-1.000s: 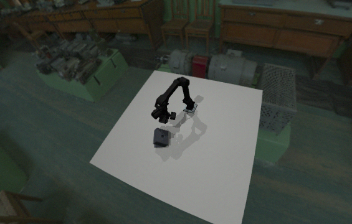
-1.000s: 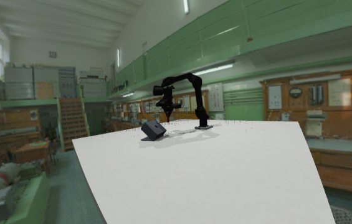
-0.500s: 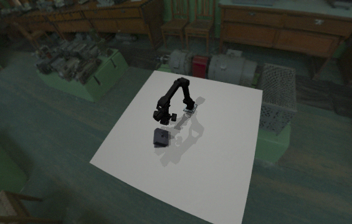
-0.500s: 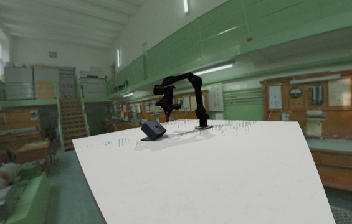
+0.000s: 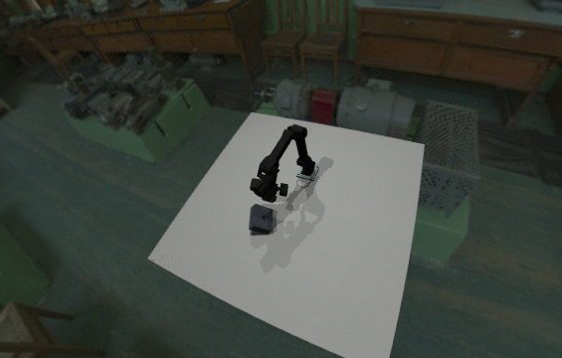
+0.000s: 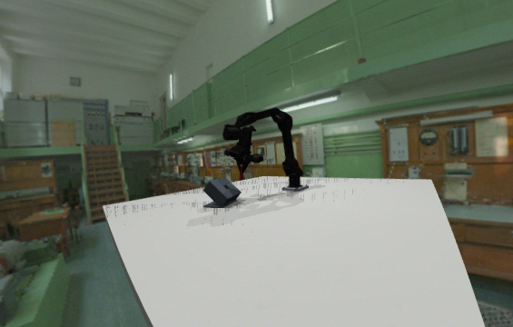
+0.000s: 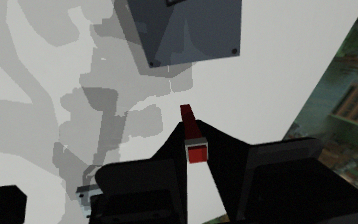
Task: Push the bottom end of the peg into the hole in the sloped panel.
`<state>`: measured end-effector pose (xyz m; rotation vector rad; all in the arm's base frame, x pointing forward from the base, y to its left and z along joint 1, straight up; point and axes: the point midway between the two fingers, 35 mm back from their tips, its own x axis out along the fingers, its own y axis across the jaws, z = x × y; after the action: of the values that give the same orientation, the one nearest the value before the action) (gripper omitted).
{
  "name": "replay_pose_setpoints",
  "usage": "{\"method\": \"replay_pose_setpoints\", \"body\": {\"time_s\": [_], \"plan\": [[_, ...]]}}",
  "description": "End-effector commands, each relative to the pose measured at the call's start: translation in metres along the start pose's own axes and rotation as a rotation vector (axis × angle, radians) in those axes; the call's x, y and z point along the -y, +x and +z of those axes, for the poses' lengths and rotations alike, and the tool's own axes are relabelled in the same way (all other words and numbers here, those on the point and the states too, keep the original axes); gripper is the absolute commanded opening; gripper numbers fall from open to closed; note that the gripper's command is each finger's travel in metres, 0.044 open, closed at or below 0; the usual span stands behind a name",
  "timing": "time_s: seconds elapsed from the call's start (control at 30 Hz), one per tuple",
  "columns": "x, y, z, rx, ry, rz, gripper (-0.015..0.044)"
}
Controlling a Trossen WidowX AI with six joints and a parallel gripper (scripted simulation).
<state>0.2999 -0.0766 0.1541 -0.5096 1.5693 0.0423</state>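
Note:
A red square-sided peg is held in the air, with its lower end pointing down. My gripper is shut on the peg. The dark grey-blue sloped panel stands on the table in front of the arm. The held peg is above table height, apart from the panel and on its robot-base side. The panel's hole shows as a small dark spot; in the wrist view only its edge shows at the top of the frame.
The white table carries the arm's base behind the panel. Shadows of the arm fall across the table beside the panel. The table's left edge lies a short way beyond the panel in the top view.

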Motion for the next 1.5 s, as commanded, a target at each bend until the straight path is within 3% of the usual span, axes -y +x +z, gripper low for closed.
{"method": "replay_pose_setpoints", "body": {"time_s": [0.0,1.47], "plan": [[0.0,-0.003,0.005,0.004,0.002,-0.025,0.0],[-0.026,-0.027,0.045,0.041,-0.043,-0.231,0.0]]}}
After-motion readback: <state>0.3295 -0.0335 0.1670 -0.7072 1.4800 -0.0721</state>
